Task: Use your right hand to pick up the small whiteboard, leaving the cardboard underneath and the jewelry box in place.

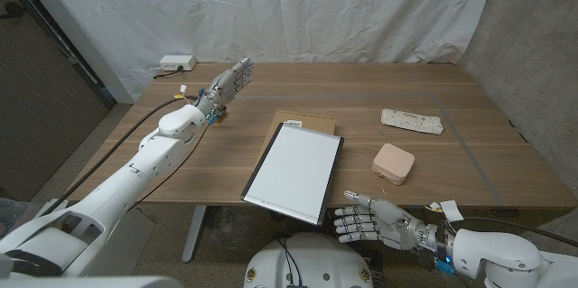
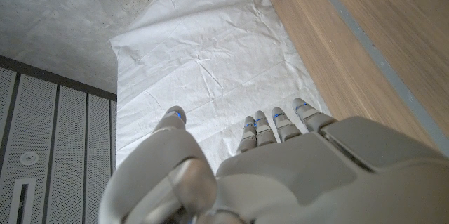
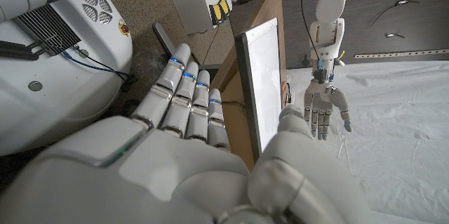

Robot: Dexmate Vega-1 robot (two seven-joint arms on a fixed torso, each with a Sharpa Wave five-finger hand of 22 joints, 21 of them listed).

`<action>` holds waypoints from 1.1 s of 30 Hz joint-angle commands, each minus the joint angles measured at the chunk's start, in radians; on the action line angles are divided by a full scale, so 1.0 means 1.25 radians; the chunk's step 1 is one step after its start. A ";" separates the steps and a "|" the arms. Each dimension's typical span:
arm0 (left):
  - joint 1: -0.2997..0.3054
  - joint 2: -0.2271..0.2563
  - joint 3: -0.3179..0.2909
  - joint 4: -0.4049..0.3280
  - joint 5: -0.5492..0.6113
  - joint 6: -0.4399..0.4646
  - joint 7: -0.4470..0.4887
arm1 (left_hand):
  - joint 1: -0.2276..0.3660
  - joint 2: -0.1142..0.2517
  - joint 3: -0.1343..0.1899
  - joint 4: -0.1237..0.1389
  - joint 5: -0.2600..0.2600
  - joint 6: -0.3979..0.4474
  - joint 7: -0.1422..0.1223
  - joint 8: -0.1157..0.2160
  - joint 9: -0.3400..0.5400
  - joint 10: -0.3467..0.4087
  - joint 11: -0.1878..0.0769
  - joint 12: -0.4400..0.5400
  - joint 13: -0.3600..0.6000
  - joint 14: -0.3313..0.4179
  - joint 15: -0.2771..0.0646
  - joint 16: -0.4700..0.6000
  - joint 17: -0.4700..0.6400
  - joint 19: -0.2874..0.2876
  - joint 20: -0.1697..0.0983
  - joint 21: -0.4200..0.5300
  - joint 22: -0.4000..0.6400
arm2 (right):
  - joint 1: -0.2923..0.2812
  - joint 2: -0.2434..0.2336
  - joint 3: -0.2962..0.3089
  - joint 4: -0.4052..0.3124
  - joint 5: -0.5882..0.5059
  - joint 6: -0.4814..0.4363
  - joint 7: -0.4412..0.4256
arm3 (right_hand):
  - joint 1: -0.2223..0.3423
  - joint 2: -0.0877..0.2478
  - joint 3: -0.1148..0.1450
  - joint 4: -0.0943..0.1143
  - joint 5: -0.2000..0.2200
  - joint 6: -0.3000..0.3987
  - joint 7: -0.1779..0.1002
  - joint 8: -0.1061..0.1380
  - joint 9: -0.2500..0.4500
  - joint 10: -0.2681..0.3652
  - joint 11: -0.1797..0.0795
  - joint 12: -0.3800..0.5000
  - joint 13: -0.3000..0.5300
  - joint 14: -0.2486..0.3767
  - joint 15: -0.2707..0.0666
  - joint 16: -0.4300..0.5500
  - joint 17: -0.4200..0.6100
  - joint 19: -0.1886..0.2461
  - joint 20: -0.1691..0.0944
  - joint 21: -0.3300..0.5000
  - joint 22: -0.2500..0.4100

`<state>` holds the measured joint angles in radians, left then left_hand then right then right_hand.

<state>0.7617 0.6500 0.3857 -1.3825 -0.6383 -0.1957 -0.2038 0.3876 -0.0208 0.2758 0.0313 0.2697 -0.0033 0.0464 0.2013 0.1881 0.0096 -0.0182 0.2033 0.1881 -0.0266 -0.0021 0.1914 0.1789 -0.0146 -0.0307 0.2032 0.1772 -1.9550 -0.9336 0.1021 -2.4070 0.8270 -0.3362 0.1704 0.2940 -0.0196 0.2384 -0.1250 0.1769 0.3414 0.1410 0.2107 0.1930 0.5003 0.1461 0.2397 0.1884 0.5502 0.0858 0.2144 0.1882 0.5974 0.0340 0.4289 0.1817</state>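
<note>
The small whiteboard [image 1: 294, 172], white with a dark frame, lies mid-table on a brown cardboard sheet [image 1: 308, 123] that shows past its far edge. The board's near end overhangs the table's front edge. To its right sits the beige jewelry box [image 1: 395, 162]. My right hand [image 1: 368, 222] hovers open at the front edge, just right of the board's near corner, fingers spread toward it and holding nothing. In the right wrist view the right hand [image 3: 189, 126] points at the whiteboard [image 3: 266, 83]. My left hand [image 1: 231, 82] is raised open at the far left, holding nothing.
A pale patterned pouch [image 1: 412, 122] lies at the far right of the table. A white power strip [image 1: 175, 63] sits on the table's far left corner. A white curtain [image 1: 298, 8] hangs behind. Bare wood stretches between the board and the left arm.
</note>
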 commanded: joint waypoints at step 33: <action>0.005 -0.001 -0.006 0.019 -0.007 -0.006 -0.003 | 0.008 0.002 -0.005 0.002 -0.001 0.002 0.001 -0.002 0.002 -0.001 0.000 0.000 0.002 -0.004 0.004 -0.002 0.005 0.000 -0.022 -0.001 0.003 | 0.184 -0.117 -0.199 0.068 0.115 0.061 -0.032 | 0.005 -0.009 -0.001 -0.001 0.007 0.010 -0.004 0.000 0.004 0.009 -0.004 -0.002 0.002 0.001 -0.001 -0.006 0.002 0.001 -0.003 -0.012 0.001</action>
<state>0.7739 0.6542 0.3764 -1.3735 -0.6458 -0.1993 -0.2038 0.3876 -0.0208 0.2716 0.0357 0.2701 -0.0033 0.0464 0.2013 0.1881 0.0096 -0.0182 0.2033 0.1881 -0.0266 -0.0022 0.1914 0.1789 -0.0146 -0.0307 0.2032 0.1771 -1.7773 -1.0478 -0.0858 -2.3400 0.9340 -0.2846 0.1369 0.3009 -0.0265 0.2385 -0.1249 0.1817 0.3468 0.1356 0.2107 0.1929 0.5056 0.1409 0.2398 0.1882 0.5501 0.0858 0.2107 0.1882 0.5974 0.0340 0.4141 0.1817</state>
